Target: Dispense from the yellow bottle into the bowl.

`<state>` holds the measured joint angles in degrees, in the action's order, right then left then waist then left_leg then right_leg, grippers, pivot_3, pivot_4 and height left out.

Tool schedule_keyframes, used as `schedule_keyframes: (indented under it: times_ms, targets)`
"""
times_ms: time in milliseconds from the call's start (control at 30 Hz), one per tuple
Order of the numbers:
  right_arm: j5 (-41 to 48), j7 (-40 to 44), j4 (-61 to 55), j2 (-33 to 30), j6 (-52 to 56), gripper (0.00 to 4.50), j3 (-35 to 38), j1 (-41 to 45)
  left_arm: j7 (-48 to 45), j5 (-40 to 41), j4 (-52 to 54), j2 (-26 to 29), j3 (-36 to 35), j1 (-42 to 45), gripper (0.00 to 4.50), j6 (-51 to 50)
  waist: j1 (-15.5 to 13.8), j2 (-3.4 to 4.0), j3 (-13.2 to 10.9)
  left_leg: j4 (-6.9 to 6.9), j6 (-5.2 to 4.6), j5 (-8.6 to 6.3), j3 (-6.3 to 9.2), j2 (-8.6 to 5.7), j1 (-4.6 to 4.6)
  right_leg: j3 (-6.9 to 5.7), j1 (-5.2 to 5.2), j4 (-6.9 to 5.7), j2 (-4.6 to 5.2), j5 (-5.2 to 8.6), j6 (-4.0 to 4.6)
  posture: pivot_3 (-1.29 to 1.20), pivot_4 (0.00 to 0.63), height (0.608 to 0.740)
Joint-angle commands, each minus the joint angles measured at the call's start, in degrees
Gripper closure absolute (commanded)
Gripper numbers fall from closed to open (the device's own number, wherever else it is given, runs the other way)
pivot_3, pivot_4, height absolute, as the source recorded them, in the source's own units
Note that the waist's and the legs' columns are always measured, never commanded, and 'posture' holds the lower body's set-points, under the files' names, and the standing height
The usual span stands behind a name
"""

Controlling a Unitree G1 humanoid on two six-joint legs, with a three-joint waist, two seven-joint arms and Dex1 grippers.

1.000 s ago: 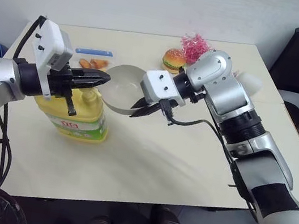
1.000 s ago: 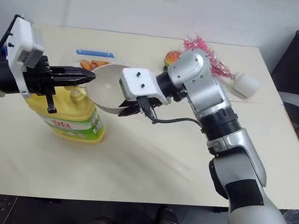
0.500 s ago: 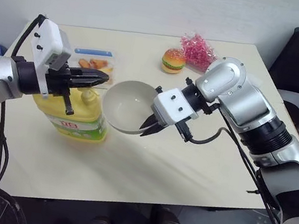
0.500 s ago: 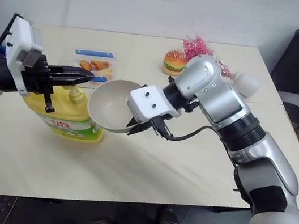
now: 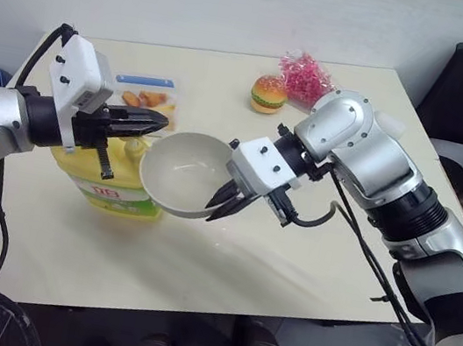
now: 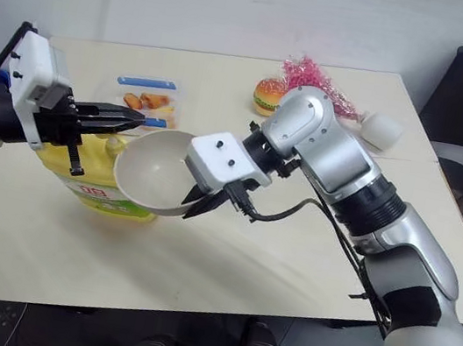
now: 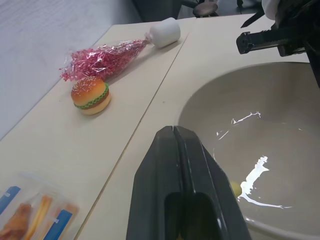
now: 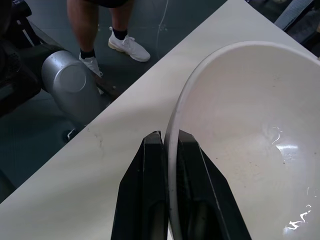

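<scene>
Yellow bottle, one in number, stands at centre left of the left eye view on the table; its pump top and much of its body are hidden behind the left gripper and the bowl, so only part of the yellow shoulder, the lower body and part of the green-white label show. One bowl, greyish-white, is held tilted above the table just right of the bottle, its rim overlapping the bottle's side. Right gripper pinches the bowl's rim between its two fingers, one inside and one outside the wall. Left gripper, fingers pressed together on nothing, hovers over the bottle's top and points at the bowl. Toward the upper middle lie one toy hamburger, one pink bundle and one snack packet, partly covered by the left gripper. A person's legs appear in the right wrist view, cut off at its upper edge.
</scene>
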<state>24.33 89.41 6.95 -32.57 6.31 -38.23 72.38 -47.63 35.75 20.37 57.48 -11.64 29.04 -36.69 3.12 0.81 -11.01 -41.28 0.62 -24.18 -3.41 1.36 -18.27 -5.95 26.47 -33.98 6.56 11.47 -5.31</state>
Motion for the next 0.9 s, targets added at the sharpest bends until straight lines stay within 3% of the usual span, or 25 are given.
schedule_keyframes:
  times_ms: [33, 233, 567, 900]
  targets:
    - [2.6, 3.1, -2.9, 1.2, 0.1, 4.50, 2.1, 1.9, -0.6, -2.6, -2.0, 0.8, 2.2, -1.8, 4.49, -1.6, 0.0, 0.00, 0.0, 0.00, 0.00, 0.00, 0.00, 0.01, 0.00, 0.00, 0.00, 0.00, 0.00, 0.00, 0.00, 0.00, 0.150, 0.740]
    - [2.4, 3.1, -4.1, 2.1, 1.1, 4.50, 3.1, 1.5, -1.2, -3.5, -2.3, 1.3, 2.8, -2.2, 4.49, -1.0, 0.0, 0.00, 0.0, 0.00, 0.00, 0.00, 0.00, 0.02, 0.00, -0.01, 0.00, 0.00, -0.01, 0.00, 0.01, 0.00, 0.150, 0.740]
    - [1.1, 3.1, -3.9, 3.5, 2.3, 4.50, 3.5, 1.7, -3.3, -11.5, -3.8, 3.2, 7.4, -5.2, 4.49, 6.3, 0.1, 0.12, 0.1, 0.08, 0.08, 0.04, -0.14, 0.13, 0.12, 0.02, 0.00, -0.02, -0.11, -0.05, 0.16, 0.00, 0.150, 0.740]
    - [-0.4, 3.1, -2.2, 4.3, 1.5, 4.50, 3.5, 1.8, -2.9, -8.4, -3.6, 1.0, 5.8, -2.2, 4.49, 3.7, 0.1, 0.19, 0.1, 0.14, 0.12, 0.07, -0.19, 0.21, 0.15, 0.03, 0.00, -0.01, -0.20, -0.06, 0.24, 0.00, 0.150, 0.740]
